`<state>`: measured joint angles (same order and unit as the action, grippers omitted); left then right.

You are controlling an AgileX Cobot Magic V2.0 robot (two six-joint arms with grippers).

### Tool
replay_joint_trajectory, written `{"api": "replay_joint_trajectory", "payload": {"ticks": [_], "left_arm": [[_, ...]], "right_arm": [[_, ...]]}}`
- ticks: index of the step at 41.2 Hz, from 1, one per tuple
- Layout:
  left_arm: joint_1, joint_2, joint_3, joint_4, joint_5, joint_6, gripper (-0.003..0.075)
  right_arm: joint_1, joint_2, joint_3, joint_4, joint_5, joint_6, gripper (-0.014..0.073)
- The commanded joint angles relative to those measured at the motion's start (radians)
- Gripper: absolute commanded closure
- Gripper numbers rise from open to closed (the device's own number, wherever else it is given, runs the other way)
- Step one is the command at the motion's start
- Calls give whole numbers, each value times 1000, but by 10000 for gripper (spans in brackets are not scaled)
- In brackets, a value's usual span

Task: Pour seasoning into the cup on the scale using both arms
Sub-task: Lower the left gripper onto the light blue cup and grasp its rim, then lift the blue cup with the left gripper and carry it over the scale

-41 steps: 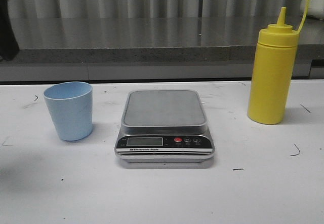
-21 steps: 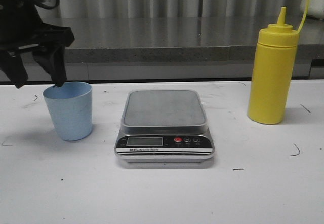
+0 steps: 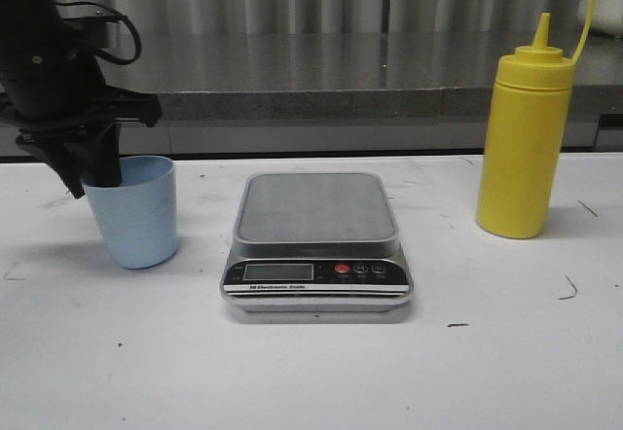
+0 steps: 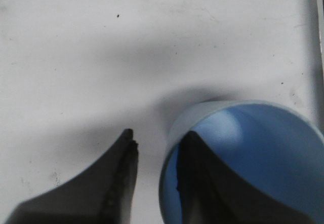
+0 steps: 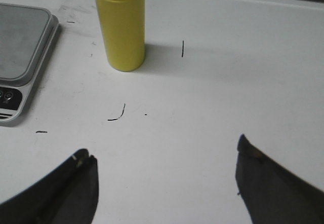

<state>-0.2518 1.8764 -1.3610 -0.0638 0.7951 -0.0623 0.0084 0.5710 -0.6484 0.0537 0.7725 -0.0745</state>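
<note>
The pale blue cup point(image 3: 136, 221) stands on the table left of the scale point(image 3: 316, 211), whose steel platform is bare. My left gripper point(image 3: 90, 179) has come down over the cup's left rim. In the left wrist view this gripper point(image 4: 158, 133) is open, with one finger inside the cup point(image 4: 263, 148) and the other outside, a small gap from the wall. The yellow seasoning bottle point(image 3: 523, 148) stands upright at the right, cap off the nozzle. My right gripper point(image 5: 163, 147) hangs wide open above bare table, short of the bottle point(image 5: 120, 24).
A grey ledge point(image 3: 321, 70) runs along the back of the white table point(image 3: 321, 372). In the right wrist view the scale's corner point(image 5: 20, 41) lies beside the bottle. Small pen marks dot the tabletop.
My left arm has entered from the upper left and dropped onto the cup's left rim, its fingers closer together than half a second ago. Cup, scale and bottle have not moved.
</note>
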Motion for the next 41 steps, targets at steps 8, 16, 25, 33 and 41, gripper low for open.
{"api": "replay_joint_trajectory", "payload": {"ticks": [8, 16, 25, 33, 41], "left_arm": [[-8, -54, -62, -25, 6, 1, 740], [-36, -85, -182, -38, 90, 1, 740], [-155, -92, -332, -55, 125, 1, 740], [-287, -41, -403, 54, 81, -33, 741], [-328, 65, -485, 94, 125, -41, 741]], "right_arm": [[-2, 9, -33, 1, -64, -12, 13], [-2, 9, -33, 1, -64, -12, 13], [-2, 9, -33, 1, -64, -12, 13], [-2, 9, -33, 1, -64, -12, 13], [-2, 9, -33, 1, -64, -12, 13]]}}
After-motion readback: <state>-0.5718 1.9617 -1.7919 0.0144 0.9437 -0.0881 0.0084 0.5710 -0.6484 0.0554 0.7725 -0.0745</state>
